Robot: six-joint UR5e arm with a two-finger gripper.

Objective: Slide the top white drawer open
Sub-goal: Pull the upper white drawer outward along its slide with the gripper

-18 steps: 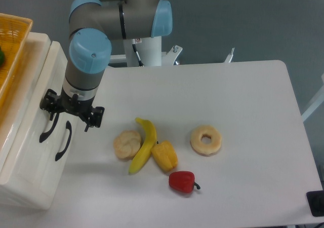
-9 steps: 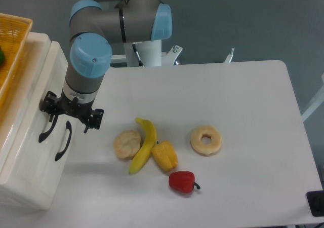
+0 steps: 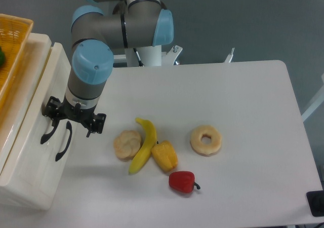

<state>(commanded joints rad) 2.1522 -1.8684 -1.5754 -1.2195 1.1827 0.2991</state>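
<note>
Cream-white cabinet at the left edge, gripper (image 3: 74,117) right up against its front.

Top white drawer (image 3: 31,106) sits at the far left, its glossy face angled toward the camera, and its curved black handle (image 3: 49,130) is just under the left side of the gripper. Fingers look spread, one tip by the handle and the other out over the surface (image 3: 228,101), though whether either touches the handle I cannot tell from this angle. The lower drawer's black handle (image 3: 64,142) hangs just beside and below. An orange basket (image 3: 11,45) rests on top of the cabinet. Out on the white surface: a round pastry (image 3: 127,144) touching a banana (image 3: 143,144), a yellow pepper (image 3: 165,156) beside that, a red pepper (image 3: 182,182) nearer the front, and a ring doughnut (image 3: 205,140) apart to the right.
</note>
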